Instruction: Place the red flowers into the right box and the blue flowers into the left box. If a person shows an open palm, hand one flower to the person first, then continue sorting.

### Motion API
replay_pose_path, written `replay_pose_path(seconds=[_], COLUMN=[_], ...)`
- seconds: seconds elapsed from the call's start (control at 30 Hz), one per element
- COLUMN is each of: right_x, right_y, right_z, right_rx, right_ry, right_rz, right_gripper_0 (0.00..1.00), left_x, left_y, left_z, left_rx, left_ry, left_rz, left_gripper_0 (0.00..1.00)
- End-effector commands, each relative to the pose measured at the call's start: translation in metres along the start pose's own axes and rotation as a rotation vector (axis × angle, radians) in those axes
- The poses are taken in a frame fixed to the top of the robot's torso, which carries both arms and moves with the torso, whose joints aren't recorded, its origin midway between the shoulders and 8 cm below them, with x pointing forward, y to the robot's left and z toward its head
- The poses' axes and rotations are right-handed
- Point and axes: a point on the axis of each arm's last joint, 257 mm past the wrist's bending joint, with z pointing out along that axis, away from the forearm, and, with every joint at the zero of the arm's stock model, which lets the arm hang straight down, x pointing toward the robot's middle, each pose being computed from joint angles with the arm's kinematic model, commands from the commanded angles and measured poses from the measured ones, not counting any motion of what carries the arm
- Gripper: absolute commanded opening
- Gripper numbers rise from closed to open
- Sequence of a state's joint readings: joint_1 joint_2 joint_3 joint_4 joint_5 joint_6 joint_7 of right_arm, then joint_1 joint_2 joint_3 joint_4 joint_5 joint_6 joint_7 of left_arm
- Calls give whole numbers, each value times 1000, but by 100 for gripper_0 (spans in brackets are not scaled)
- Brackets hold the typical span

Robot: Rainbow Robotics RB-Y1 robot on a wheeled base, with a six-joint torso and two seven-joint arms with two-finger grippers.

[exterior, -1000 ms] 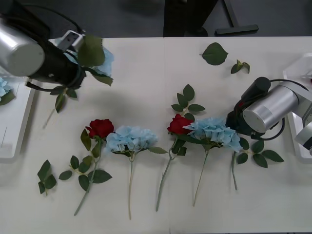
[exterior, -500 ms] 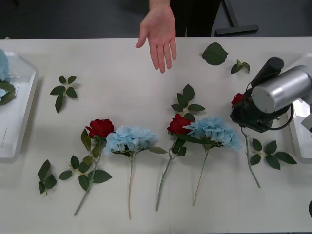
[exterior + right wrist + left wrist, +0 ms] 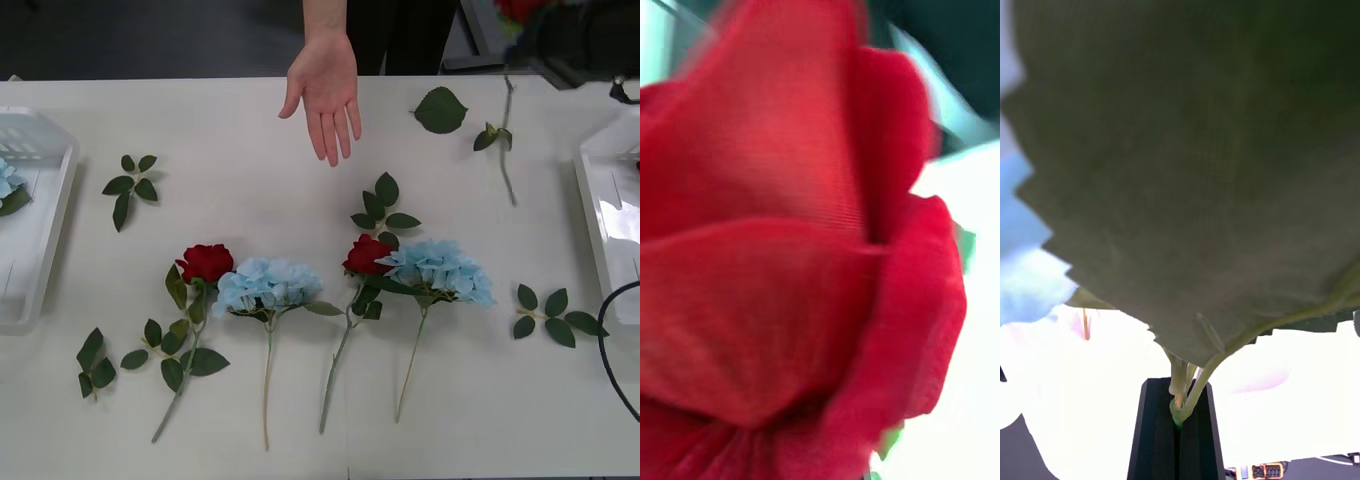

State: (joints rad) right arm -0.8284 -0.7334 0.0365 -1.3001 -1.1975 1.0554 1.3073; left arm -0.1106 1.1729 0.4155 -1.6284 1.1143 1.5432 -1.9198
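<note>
Along the far edge of the white bench (image 3: pixel 250 130), the person's bare hand (image 3: pixel 325 88) reaches in with its flat palm open and fingers spread, well apart from the flowers lying below it. At the far right corner the right gripper (image 3: pixel 540 30), a dark shape, has its fingers closed on a red rose with a long green stem (image 3: pixel 518 8). That rose is carried off the bench with the stem hanging down beside a large loose green leaf (image 3: pixel 440 110), and in the right wrist view its bloom (image 3: pixel 790 247) sits right up against the camera. The left gripper (image 3: pixel 1174 431) has its black fingers (image 3: pixel 1154 435) pressed shut on the thin green stem of a pale-blue hydrangea cluster (image 3: pixel 1030 255), with a broad dark leaf (image 3: pixel 1187 150) spreading above them. The slotted white plastic tray (image 3: pixel 40 150) lies at the left edge with a blue bloom (image 3: pixel 5 180) inside, and the smooth glossy white tray (image 3: pixel 605 215) lies at the right edge. In a row across the middle lie a second red rose (image 3: pixel 207 262), a blue hydrangea (image 3: pixel 268 285), a third red rose (image 3: pixel 367 255) and another blue hydrangea (image 3: pixel 438 268), each pair touching. Bare bench runs between the hand and this row, and along the near edge below the stems. Loose green leaf sprigs (image 3: pixel 130 185) dot the gaps beside both trays. A black cable (image 3: pixel 608 340) curves in at the right edge.
</note>
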Motion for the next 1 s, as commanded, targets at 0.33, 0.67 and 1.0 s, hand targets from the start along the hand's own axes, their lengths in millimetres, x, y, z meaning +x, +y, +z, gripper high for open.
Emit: replay_pose_path(seconds=[0.33,0.67,1.0], right_x=[-108,-123,-122], right_y=[243,301,308], right_z=[-17,-36,-42], right_rx=[-452,-516,-560], right_ry=[-460,-595,-600], right_rz=[-461,-594,-567], right_gripper_0=[0,0,0], left_x=[-11,-11,-11], left_y=[21,21,21], left_z=[-21,-21,-21], left_rx=[-63,-63,-63], left_ry=[-22,-22,-22], left_rz=[62,62,62], left_gripper_0=[0,0,0])
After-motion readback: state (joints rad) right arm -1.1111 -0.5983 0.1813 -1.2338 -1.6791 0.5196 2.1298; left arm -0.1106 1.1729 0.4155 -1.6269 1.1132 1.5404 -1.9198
